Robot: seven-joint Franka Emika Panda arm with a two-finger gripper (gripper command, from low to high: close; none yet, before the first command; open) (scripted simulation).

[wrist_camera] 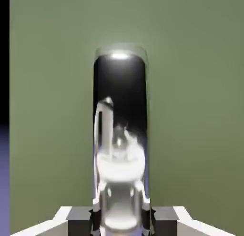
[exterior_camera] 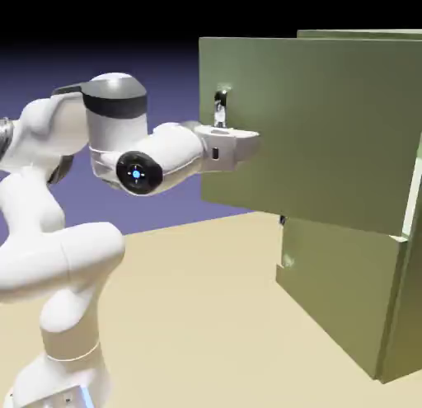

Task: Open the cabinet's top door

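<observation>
The olive-green cabinet (exterior_camera: pixel 412 299) stands at the exterior view's right. Its top door (exterior_camera: pixel 330 126) is swung out from the body, its free edge toward the arm. A shiny vertical bar handle (exterior_camera: pixel 221 104) sits near that edge. My gripper (exterior_camera: pixel 221 122) is shut on the handle, the white hand level behind it. In the hand view the handle (wrist_camera: pixel 119 135) runs up the middle, reflective and dark, against the green top door (wrist_camera: pixel 195 111). My gripper (wrist_camera: pixel 121 220) clamps its lower end, with grey fingertips (wrist_camera: pixel 78 220) at the bottom edge. The lower door (exterior_camera: pixel 338 291) lies flat and closed.
The tan table (exterior_camera: pixel 189 307) spreads below the arm and in front of the cabinet. The arm's white links fill the exterior view's left. The swung door panel hangs over the table between the arm and the cabinet body.
</observation>
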